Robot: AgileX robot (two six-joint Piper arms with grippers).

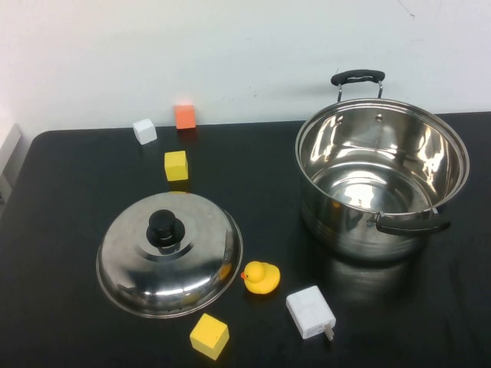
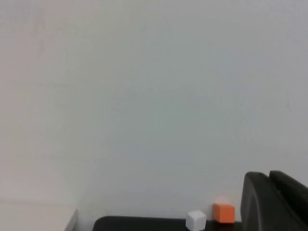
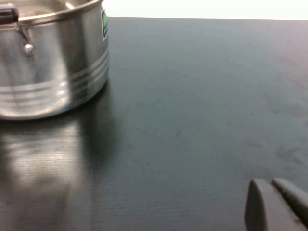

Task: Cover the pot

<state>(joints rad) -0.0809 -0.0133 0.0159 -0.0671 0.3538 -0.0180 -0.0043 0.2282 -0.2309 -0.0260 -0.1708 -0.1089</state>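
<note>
High view pot (image 1: 381, 178) uncovered, lid (image 1: 169, 254) apart, both grippers' jaws cropped, state untellable.

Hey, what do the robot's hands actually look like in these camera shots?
Little shows. The left hand appears in its wrist view as dark, smooth, rounded black parts against the white wall. The right hand appears as similar grey-black rounded parts above the black table. No cables or markings visible.

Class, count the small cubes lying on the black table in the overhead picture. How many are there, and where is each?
4. A white cube and an orange cube sit by the far edge, a yellow cube just behind the lid, and another yellow cube in front of the lid. None seems hidden.
</note>
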